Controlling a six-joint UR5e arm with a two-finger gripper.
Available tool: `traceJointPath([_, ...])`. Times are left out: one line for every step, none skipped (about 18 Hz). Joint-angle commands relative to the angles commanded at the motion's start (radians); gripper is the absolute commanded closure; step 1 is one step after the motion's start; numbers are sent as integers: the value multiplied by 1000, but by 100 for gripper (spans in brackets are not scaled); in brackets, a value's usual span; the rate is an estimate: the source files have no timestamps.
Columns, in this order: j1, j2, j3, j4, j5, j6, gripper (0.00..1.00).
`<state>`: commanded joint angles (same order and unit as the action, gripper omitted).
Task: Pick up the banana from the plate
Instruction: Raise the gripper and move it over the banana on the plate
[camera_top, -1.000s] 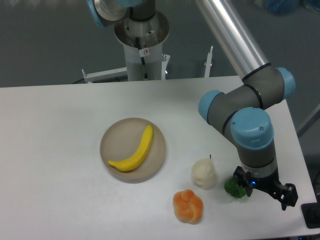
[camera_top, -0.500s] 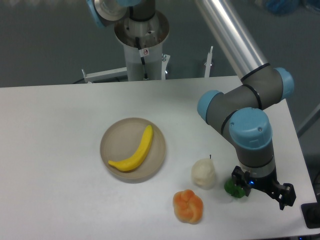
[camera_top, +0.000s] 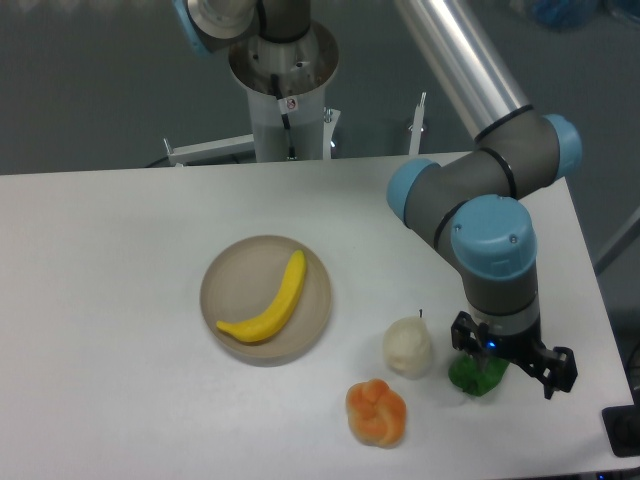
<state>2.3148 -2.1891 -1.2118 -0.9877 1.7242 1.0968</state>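
The yellow banana lies diagonally across the beige plate at the table's centre, its upper end toward the plate's far right rim. My gripper hangs well to the right of the plate, near the table's front right corner, pointing down over a small green object. The black fingers show below the wrist, spread wide open. Nothing touches the banana.
A pale cream pear stands between the plate and the gripper. A lumpy orange fruit sits just in front of it. The arm's base column rises behind the table's far edge.
The arm's wrist and gripper have shifted a little to the left, toward the pear, and now cover less of the green object. Banana, plate and fruits have not moved.
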Motion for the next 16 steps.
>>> traceJointPath([0,11,-12,-18,-2,0,0])
traceJointPath([-2,23,-29,-28,-5,0,0])
traceJointPath([-2,37,-49,-29,-21,-9,0])
traceJointPath([-2,51,-69,-41,-55,-29,0])
traceJointPath([-2,69,-90,-63,-87,-49,0])
traceJointPath([-2,89,-110,-87,-110,-67,0])
traceJointPath([-2,110,-133,-104,-129,-90,0])
traceJointPath([-2,130,-156,-118,-155,-121,0])
traceJointPath([-2,152,-182,-126,-184,-144,0])
traceJointPath([-2,173,-216,-127,-216,-165,0])
traceJointPath([-2,195,-259,-124,-238,-184,0])
traceJointPath([-5,210,-291,-120,-248,-189,0])
traceJointPath([-8,219,-313,-120,-252,-195,0])
traceJointPath([-20,229,-331,-118,-252,-212,0])
traceJointPath([-28,236,-350,-115,-252,-227,0])
traceJointPath([-31,242,-363,-115,-253,-230,0])
